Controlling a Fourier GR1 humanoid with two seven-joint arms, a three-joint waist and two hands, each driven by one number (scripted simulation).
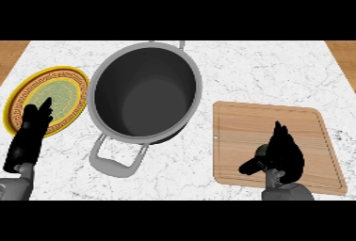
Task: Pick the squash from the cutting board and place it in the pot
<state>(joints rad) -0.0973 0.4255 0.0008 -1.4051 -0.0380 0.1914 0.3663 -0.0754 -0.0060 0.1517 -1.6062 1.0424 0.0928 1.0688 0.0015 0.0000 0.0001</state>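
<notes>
The head view contains one pot (146, 92), one cutting board (278, 120), one plate (28, 96), one squash (262, 150) and two robot hands. The right robot hand (285, 153) is positioned over the near half of the cutting board, fingers pointing away from the robot, with the thumb extended to its left. The squash shows only as a small dark green patch between that thumb and the fingers; the right robot hand is open over it, and most of the squash is hidden beneath the palm. Whether the squash rests on the board or is lifted clear cannot be determined. The cutting board is a light wooden rectangle with rounded corners, lying directly beneath the right robot hand. The pot is grey with a dark interior and two loop handles; it stands to the left of the right robot hand and further from the robot, between the two robot hands. The pot interior holds nothing. The left robot hand (31, 132) is at the left side, fingers straight and together, pointing away from the robot; its fingertips overlap the near edge of the plate. The plate has a yellow patterned rim and a green centre, and lies just beside the pot. The worktop (264, 70) is white marble with grey veining. Brown wood shows beyond both far corners.
</notes>
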